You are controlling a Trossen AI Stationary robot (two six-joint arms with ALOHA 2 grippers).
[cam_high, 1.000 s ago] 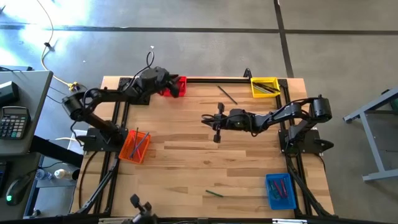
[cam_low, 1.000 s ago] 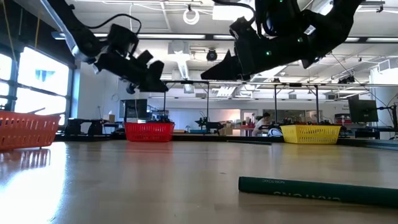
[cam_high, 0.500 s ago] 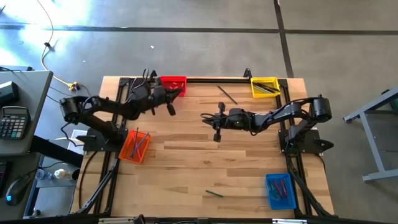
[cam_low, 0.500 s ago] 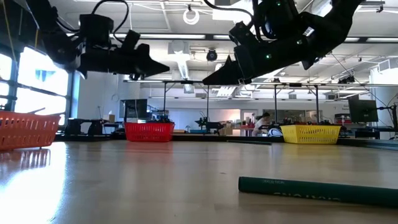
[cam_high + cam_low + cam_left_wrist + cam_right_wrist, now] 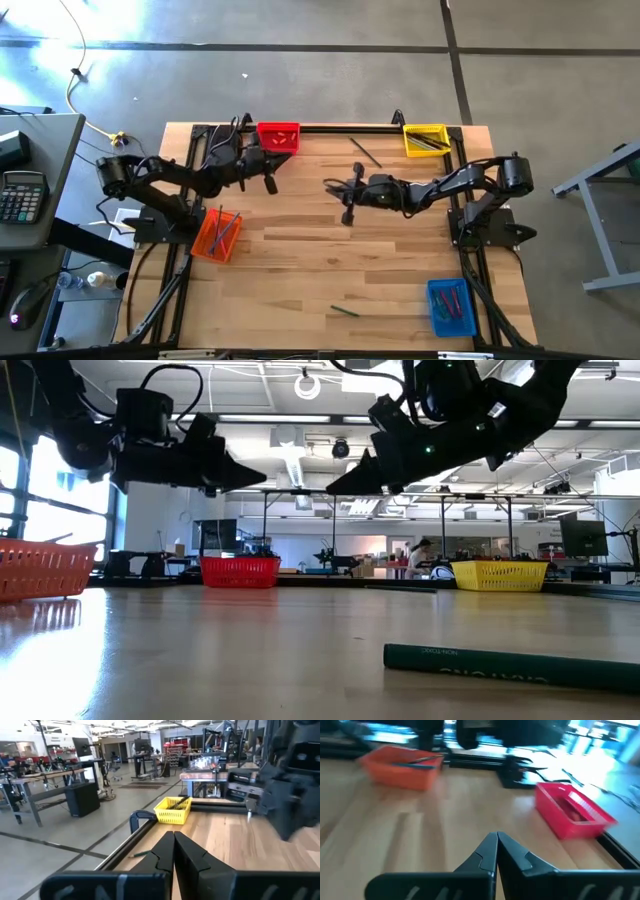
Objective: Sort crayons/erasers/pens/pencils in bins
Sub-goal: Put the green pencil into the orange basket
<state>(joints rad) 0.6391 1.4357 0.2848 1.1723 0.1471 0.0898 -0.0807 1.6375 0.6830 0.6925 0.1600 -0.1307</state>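
nearest you, a green pencil lies loose on the table, filling the low view's foreground; it looks light, stiff and prone to roll, so you would likely pinch it at mid-length, across its width. beside it the blue bin holds sticks too small to sort out. the orange bin holds a few more. mid-table, both arms hang above the wood: the right gripper and the left gripper, each with its fingers pressed together on nothing. farther off a dark pencil lies between the red bin and the yellow bin. the red bin holds several small pink erasers.
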